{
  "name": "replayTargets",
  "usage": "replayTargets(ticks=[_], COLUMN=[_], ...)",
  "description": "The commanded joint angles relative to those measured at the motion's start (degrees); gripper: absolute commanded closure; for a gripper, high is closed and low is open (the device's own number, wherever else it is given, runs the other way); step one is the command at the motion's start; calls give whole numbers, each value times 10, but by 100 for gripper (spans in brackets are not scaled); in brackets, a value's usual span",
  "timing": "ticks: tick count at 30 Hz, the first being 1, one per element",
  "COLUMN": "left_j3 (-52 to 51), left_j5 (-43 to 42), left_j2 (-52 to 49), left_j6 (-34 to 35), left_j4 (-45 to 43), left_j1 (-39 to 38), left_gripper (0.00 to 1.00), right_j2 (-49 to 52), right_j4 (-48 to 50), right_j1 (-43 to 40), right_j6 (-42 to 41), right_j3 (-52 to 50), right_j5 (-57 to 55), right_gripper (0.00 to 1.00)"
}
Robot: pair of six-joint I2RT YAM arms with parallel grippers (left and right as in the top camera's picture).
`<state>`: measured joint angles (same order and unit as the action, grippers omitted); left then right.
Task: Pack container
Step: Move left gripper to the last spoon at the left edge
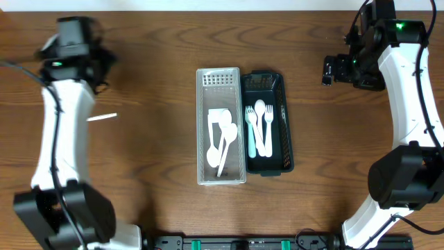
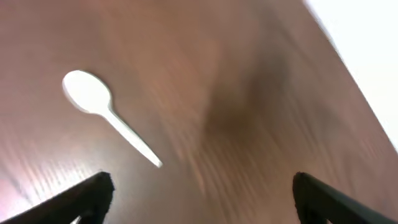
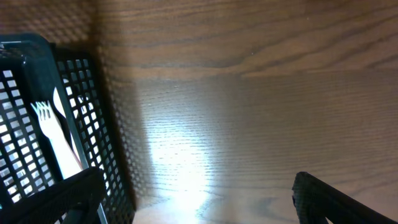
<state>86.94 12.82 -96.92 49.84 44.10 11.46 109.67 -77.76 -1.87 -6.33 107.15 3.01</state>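
A loose white plastic spoon (image 2: 106, 112) lies on the wooden table, near my left gripper (image 2: 202, 199). That gripper is open, with only bare wood between its fingers. In the overhead view the spoon (image 1: 102, 117) shows as a short white streak beside the left arm. A clear container (image 1: 202, 125) at mid-table holds white spoons. A dark mesh basket (image 1: 286, 118) touching its right side holds white and pale green forks. My right gripper (image 3: 199, 199) is open over bare table just right of the basket (image 3: 93, 124), and a white fork (image 3: 56, 140) shows through the mesh.
The far table edge (image 2: 360, 56) shows as a white band at the upper right of the left wrist view. The right arm (image 1: 409, 90) runs along the table's right side, and the left arm (image 1: 62, 132) along its left side.
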Motion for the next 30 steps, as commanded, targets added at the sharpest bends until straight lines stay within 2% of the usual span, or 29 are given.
replayTargets(ticks=[1, 6, 14, 24, 30], left_j3=[-3, -3, -3, -3, -3], left_j5=[-23, -64, -62, -63, -75], left_j2=[-37, -104, -188, -227, -227], left_j6=[170, 224, 279, 324, 323], left_j4=[-9, -15, -13, 35, 44], left_j1=[44, 86, 99, 117, 126], left_gripper=[2, 2, 2, 2, 2], right_j2=[3, 3, 3, 3, 3], right_j4=[-3, -6, -23, -50, -52], right_j1=[-5, -5, -5, -5, -5], right_j6=[-9, -37, -65, -66, -70], right_j3=[-1, -1, -1, -1, -1], right_j5=[-2, -2, -2, -2, -2], right_gripper=[1, 1, 1, 1, 1])
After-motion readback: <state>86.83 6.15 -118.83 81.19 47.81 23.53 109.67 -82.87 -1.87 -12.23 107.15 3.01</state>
